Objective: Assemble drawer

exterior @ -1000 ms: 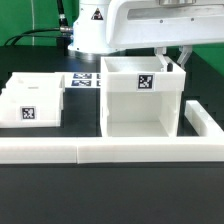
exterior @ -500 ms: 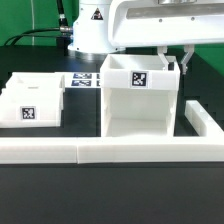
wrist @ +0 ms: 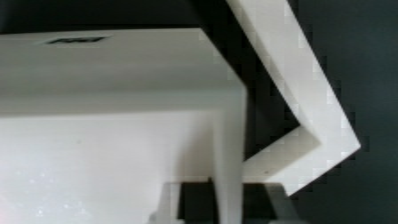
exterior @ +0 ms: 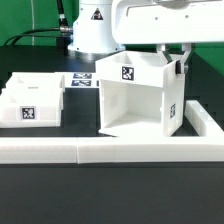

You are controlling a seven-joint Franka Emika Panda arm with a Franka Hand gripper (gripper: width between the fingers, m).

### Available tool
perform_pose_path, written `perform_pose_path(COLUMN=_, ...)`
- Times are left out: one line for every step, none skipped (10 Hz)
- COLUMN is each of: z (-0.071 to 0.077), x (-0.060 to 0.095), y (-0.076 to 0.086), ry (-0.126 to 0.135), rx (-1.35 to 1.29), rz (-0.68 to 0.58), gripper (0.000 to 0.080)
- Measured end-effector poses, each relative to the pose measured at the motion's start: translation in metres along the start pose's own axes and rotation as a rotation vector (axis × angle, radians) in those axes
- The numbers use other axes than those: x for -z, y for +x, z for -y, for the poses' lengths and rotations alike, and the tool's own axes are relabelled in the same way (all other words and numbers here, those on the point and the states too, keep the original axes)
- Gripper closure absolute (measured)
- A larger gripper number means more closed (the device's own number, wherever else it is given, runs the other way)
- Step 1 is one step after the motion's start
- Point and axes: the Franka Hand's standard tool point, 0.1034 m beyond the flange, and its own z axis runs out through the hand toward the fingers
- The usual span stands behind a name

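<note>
At the left the trays (exterior: 28, 108) sit close together on the table (exterior: 110, 195), well apart from the arm. Just right of them, farther back, lies the marker board (exterior: 84, 80). The housing (exterior: 135, 100) stands mid-scene with its open front facing near and left. Whether its base lies flat on the table I cannot tell. The gripper (exterior: 177, 68) is at the top of the housing's right wall. In the wrist view its fingers (wrist: 192, 205) are almost closed, pinching that thin wall between them. Right of the housing, just beside it, runs one leg of the bar (exterior: 205, 122).

The housing looks like a light, stiff, smooth plastic shell. It may swivel or slip in a narrow pinch, so a deep hold on a wall's top edge seems best.
</note>
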Motion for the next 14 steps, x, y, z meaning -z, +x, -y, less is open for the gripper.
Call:
perform_pose_path(z=0.000, x=-0.001, y=0.001, ry=0.003, rx=-0.040, rz=-0.004, gripper=0.0762)
perform_pose_path(z=0.001, x=0.001, y=0.001, ry=0.007, rx=-0.099, rz=-0.005, gripper=0.0761)
perform_pose_path(z=0.002, x=0.001, y=0.001, ry=0.009, rx=-0.115, rz=-0.006, gripper=0.0761)
perform_pose_path(z=0.004, x=0.002, y=0.000, ry=0.013, rx=-0.164, rz=-0.003, gripper=0.0761)
perform_pose_path(z=0.005, x=0.002, y=-0.001, ry=0.016, rx=-0.189, rz=-0.001, gripper=0.0761)
perform_pose_path(z=0.006, x=0.002, y=-0.001, ry=0.022, rx=-0.255, rz=0.001, gripper=0.0761)
perform_pose_path(z=0.006, x=-0.001, y=-0.006, ry=0.032, rx=-0.405, rz=0.002, gripper=0.0761)
perform_pose_path(z=0.006, x=-0.003, y=-0.009, ry=0.027, rx=-0.515, rz=0.006, gripper=0.0760)
perform_pose_path(z=0.005, x=-0.004, y=-0.008, ry=0.029, rx=-0.637, rz=0.012, gripper=0.0760)
perform_pose_path(z=0.005, x=-0.004, y=-0.006, ry=0.039, rx=-0.723, rz=0.022, gripper=0.0758)
perform_pose_path(z=0.006, x=-0.005, y=-0.006, ry=0.044, rx=-0.800, rz=0.025, gripper=0.0758)
perform_pose_path(z=0.007, x=-0.004, y=-0.007, ry=0.046, rx=-0.840, rz=0.031, gripper=0.0758)
perform_pose_path(z=0.007, x=-0.004, y=-0.007, ry=0.049, rx=-0.897, rz=0.039, gripper=0.0758)
perform_pose_path(z=0.007, x=-0.004, y=-0.007, ry=0.051, rx=-0.942, rz=0.045, gripper=0.0758)
